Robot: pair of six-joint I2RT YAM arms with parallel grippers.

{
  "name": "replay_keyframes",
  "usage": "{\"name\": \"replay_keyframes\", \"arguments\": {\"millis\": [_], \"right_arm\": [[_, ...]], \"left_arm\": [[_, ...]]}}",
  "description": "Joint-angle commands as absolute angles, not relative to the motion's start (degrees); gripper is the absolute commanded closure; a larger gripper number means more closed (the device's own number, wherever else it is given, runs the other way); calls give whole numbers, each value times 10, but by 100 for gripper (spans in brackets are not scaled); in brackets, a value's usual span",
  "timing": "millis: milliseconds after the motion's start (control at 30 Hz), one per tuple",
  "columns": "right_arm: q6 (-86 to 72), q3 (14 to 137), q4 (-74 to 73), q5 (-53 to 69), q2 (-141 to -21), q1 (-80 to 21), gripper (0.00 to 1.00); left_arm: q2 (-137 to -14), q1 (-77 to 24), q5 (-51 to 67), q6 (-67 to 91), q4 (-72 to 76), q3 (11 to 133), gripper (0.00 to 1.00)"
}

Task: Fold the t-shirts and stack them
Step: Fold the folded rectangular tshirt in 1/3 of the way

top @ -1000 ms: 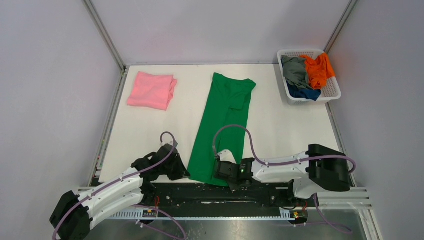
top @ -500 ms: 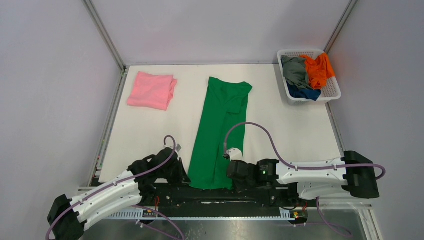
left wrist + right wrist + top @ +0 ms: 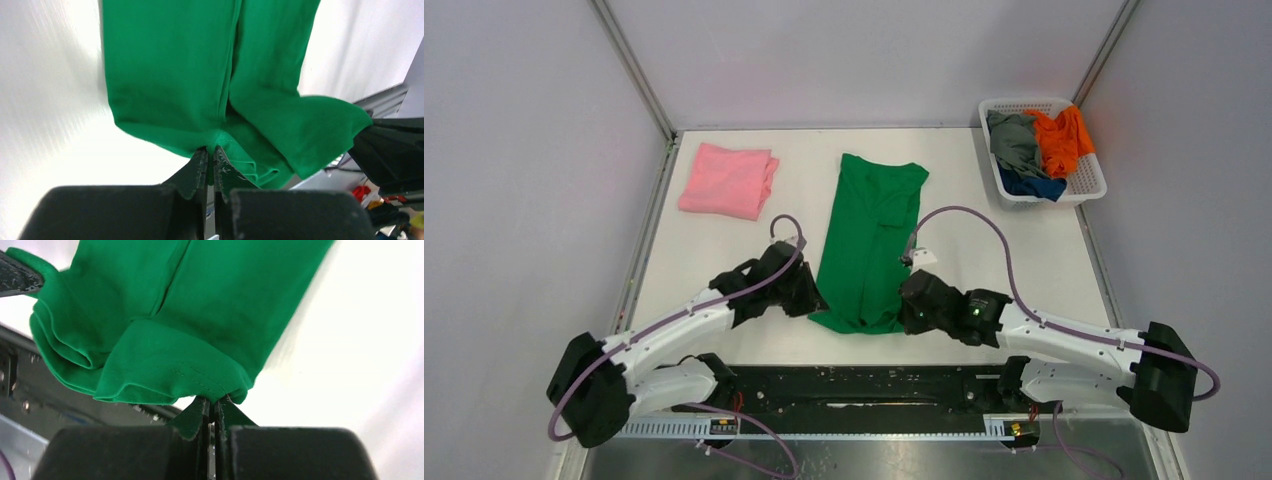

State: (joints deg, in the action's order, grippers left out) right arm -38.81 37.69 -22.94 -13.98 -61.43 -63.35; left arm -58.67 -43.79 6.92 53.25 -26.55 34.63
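A bright green t-shirt [image 3: 869, 235] lies as a long narrow strip down the middle of the white table [image 3: 714, 260]. My left gripper [image 3: 817, 303] is shut on its near left corner [image 3: 220, 137]. My right gripper [image 3: 902, 312] is shut on its near right corner [image 3: 220, 385]. Both hold the near hem lifted and carried over the strip. A folded pink t-shirt [image 3: 729, 181] lies at the back left. Orange [image 3: 1061, 136], grey [image 3: 1014, 140] and dark blue [image 3: 1032, 185] t-shirts lie crumpled in the white basket [image 3: 1089, 185].
The basket stands at the table's back right corner. Grey walls close in the table on three sides. The black rail [image 3: 874, 385] with the arm bases runs along the near edge.
Both grippers have moved away from the near edge toward the middle of the table, carrying the green shirt's near hem up and forward; the strip now looks shorter.
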Motion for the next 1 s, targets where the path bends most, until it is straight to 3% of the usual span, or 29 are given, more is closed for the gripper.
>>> {"name": "replay_keyframes", "arguments": {"millis": [0, 500, 967], "right_arm": [[-333, 397, -209, -141, -600, -562, 100], [-245, 533, -171, -36, -779, -358, 100], [-229, 630, -132, 44, -945, -271, 93]], "left_arm": [[-655, -393, 82, 497, -197, 414, 100], [-883, -291, 130, 459, -163, 613, 100], [-1023, -248, 106, 445, -184, 735, 99]]}}
